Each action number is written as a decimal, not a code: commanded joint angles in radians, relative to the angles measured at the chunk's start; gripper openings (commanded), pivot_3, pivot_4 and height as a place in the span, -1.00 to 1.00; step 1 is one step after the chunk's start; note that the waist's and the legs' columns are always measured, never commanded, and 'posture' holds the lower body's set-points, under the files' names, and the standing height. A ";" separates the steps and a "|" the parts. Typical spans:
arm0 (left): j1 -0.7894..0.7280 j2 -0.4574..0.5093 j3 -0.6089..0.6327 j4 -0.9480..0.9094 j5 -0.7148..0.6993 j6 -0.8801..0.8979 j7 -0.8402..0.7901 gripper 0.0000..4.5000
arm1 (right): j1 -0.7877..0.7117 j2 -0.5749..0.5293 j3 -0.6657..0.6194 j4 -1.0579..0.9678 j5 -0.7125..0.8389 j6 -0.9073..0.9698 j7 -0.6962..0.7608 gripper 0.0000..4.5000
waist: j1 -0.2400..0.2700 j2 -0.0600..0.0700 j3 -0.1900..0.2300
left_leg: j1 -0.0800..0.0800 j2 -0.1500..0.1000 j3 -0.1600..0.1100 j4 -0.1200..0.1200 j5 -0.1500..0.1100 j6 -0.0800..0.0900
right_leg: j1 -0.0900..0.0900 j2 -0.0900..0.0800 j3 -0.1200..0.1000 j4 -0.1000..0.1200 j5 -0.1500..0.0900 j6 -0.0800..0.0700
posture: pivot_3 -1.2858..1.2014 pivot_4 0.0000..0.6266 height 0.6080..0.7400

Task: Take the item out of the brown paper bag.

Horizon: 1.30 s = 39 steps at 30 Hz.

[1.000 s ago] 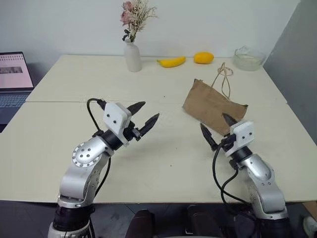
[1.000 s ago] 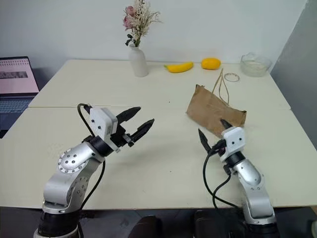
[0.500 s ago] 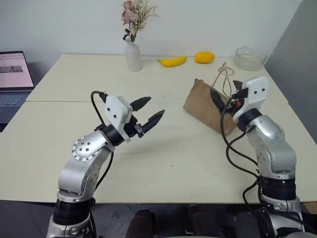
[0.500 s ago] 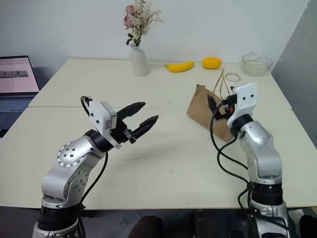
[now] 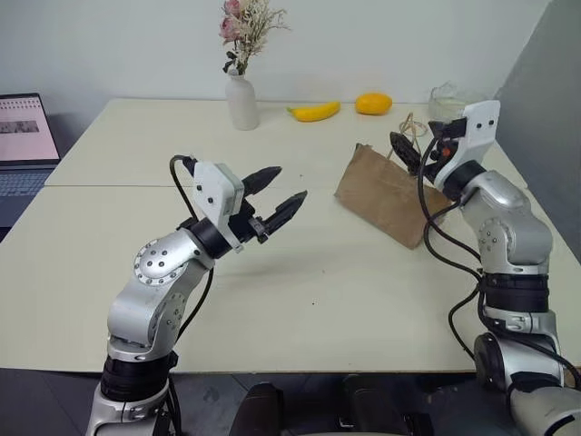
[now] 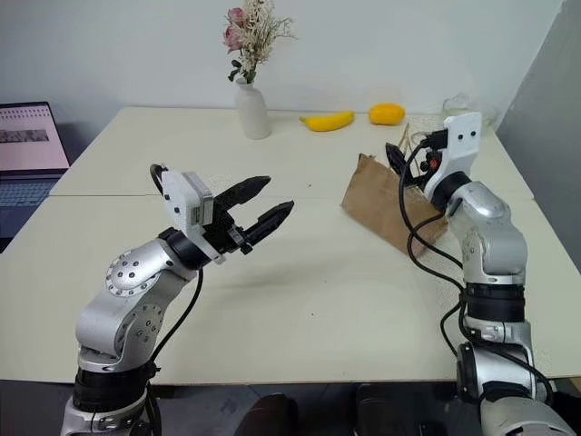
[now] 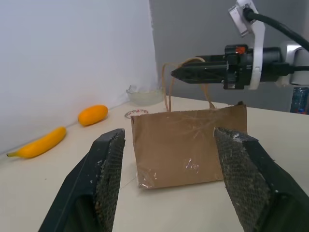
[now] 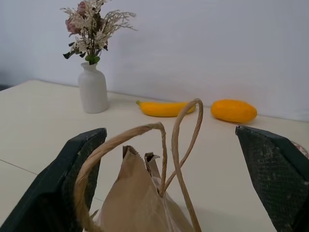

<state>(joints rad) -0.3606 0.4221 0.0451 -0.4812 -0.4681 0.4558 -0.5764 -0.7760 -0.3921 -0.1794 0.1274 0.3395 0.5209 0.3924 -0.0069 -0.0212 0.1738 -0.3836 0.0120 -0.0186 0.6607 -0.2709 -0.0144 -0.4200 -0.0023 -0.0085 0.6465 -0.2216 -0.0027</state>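
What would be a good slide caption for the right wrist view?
Open right end effector facing the brown paper bag, its cord handles looping up between the fingers.

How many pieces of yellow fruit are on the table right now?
2. A banana lies at the far edge, just right of the white vase; an orange-yellow fruit sits right of the banana. Whatever is inside the brown paper bag is hidden.

White vase of dried flowers, banana, orange-yellow fruit, glass bowl, laptop, table
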 commanded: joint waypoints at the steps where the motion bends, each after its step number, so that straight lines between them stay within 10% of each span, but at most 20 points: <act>1: -0.025 0.002 0.004 -0.052 -0.027 0.013 0.011 0.36 | -0.073 -0.007 -0.020 0.044 0.021 0.003 0.014 1.00 | 0.000 0.000 0.000 | 0.000 0.000 0.001 0.000 0.000 0.000 | 0.000 0.000 0.000 0.000 0.000 0.000 | 0.03 -0.52 1.00; 7: -0.033 -0.002 -0.001 -0.057 -0.028 0.023 0.017 0.38 | -0.137 -0.003 0.000 0.123 0.012 0.007 0.038 0.83 | 0.000 0.000 0.001 | -0.001 0.000 0.002 0.000 0.000 0.000 | 0.000 0.000 0.000 0.000 0.000 0.000 | 0.03 -0.52 1.00; 19: -0.012 0.004 0.000 -0.059 -0.035 0.015 0.006 0.38 | -0.211 0.005 0.005 0.215 -0.012 -0.023 0.033 -0.94 | 0.000 0.000 0.001 | -0.001 0.000 0.002 0.000 0.000 0.000 | -0.001 0.000 0.000 0.000 0.000 0.000 | 0.03 -0.52 1.00; 39: 0.046 0.032 0.036 -0.138 -0.136 0.072 0.041 0.38 | -0.320 -0.007 0.103 0.238 -0.089 -0.180 0.165 -0.98 | -0.005 0.002 0.007 | -0.001 0.001 0.002 0.000 0.000 0.000 | -0.002 0.000 0.001 0.000 0.000 0.000 | 0.03 -0.52 1.00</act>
<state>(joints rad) -0.3220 0.4456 0.0558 -0.5842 -0.6097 0.5379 -0.5518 -1.0266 -0.3902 -0.0728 0.3981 0.2534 0.3944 0.5321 -0.0118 -0.0197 0.1812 -0.3845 0.0130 -0.0167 0.6603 -0.2709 -0.0144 -0.4220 -0.0024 -0.0069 0.6464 -0.2216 -0.0029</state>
